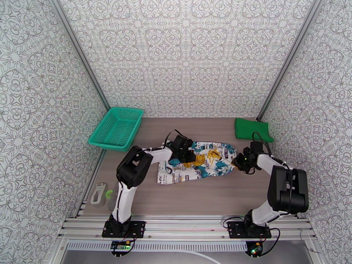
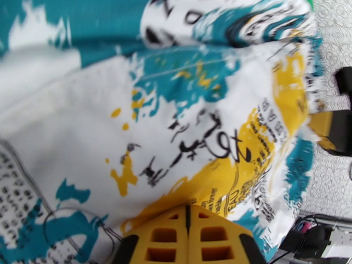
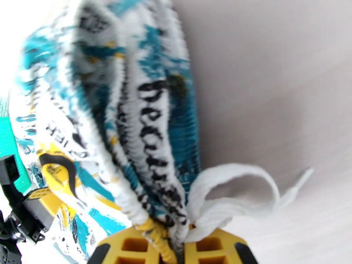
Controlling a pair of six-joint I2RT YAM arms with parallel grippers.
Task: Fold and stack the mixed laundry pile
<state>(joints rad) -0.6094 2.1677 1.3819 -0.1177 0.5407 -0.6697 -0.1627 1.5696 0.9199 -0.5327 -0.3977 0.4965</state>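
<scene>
Okay, the printed garment (image 1: 198,161) is mid-table, pulled out sideways between my two arms: white cloth with teal, yellow and black print. Its left end lies flat and wide, and its right end narrows to a bunch.

On the left gripper (image 2: 189,211), the yellow fingers are pressed together with their tips right at the cloth. It looks to me like a pinch on a fold near the garment's upper left part, and the fabric fans out ahead of that wrist camera.

The right gripper (image 3: 176,243) is clamped on the gathered, ribbed right end of the same garment. Pleats run up and away from the pinch. A white drawstring (image 3: 237,190) loops out just beside the fingers, over the bare table (image 3: 281,75).

The green shirt (image 1: 251,129) is folded into a flat block at the far right corner of the table. It sits near the right gripper, not touching the printed garment.

The basket (image 1: 116,127), green mesh, is at the far left corner, well apart from both garments and tipped a little.

A grey-white thing (image 1: 97,193) with a green bit beside it lies near the left edge. I can't tell what they are.
</scene>
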